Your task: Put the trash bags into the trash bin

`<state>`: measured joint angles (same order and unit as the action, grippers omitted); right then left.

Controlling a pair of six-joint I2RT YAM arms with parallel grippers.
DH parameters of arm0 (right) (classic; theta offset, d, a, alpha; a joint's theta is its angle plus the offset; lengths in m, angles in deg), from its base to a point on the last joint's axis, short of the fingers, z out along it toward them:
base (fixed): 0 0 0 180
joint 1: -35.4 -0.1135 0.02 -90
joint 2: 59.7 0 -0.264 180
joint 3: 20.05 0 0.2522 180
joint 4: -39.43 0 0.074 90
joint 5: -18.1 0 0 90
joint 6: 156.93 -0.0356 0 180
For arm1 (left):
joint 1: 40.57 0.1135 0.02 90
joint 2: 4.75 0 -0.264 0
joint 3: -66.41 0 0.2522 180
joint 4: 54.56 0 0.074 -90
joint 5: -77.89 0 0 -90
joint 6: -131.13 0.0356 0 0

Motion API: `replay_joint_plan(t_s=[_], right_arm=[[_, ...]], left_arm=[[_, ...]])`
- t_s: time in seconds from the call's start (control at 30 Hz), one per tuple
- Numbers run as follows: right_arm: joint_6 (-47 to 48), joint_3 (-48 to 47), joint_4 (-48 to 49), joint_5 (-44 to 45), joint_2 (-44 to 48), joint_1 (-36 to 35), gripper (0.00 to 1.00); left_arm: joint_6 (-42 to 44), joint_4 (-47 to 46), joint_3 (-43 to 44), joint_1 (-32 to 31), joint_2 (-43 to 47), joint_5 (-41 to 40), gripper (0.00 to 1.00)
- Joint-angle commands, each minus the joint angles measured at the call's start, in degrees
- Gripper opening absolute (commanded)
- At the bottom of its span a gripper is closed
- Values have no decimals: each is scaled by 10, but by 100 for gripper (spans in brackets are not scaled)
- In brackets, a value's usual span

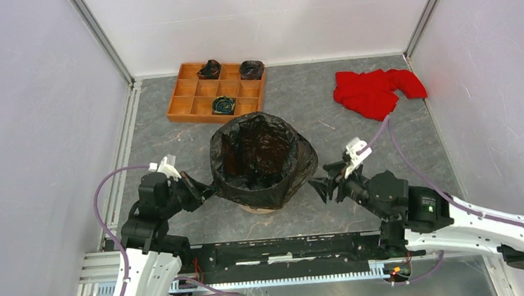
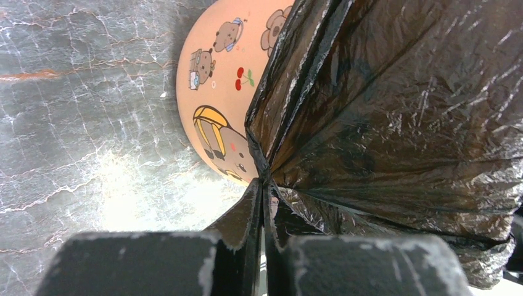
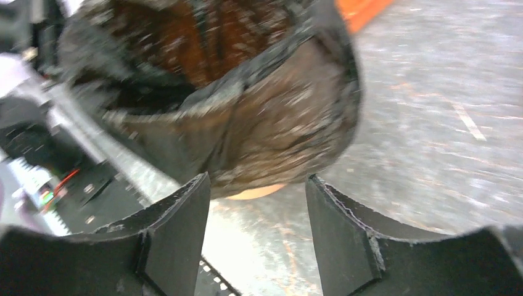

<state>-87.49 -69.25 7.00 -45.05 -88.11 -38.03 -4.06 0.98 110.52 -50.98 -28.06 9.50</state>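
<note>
The glossy black trash bag lines the trash bin and folds down over its rim in the middle of the table. Only a sliver of the peach-orange trash bin shows below the bag; its side with cartoon prints shows in the left wrist view. My left gripper is shut on the bag's hanging edge at the bin's left side. My right gripper is open and empty just right of the bin, apart from the bag.
An orange-brown wooden tray of square compartments stands behind the bin with three small rolled black bundles. A red cloth lies at the back right. A metal rail runs along the near edge.
</note>
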Motion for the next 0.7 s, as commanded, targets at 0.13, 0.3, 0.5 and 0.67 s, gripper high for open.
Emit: replay_joint_plan(t_s=[0.13, 0.3, 0.5, 0.67], right_arm=[[38, -160, -30, -103, -142, 248, 67], [-41, -75, 131, -553, -174, 502, 65], [-219, 76, 396, -780, -165, 632, 84], [-262, 120, 468, -810, -180, 635, 91]], left_arm=[[-51, -25, -10, 0, 4, -17, 11], [-62, -32, -13, 0, 6, -16, 11], [-64, -34, -20, 0, 6, -12, 10], [-60, -36, -20, 0, -1, -8, 8]])
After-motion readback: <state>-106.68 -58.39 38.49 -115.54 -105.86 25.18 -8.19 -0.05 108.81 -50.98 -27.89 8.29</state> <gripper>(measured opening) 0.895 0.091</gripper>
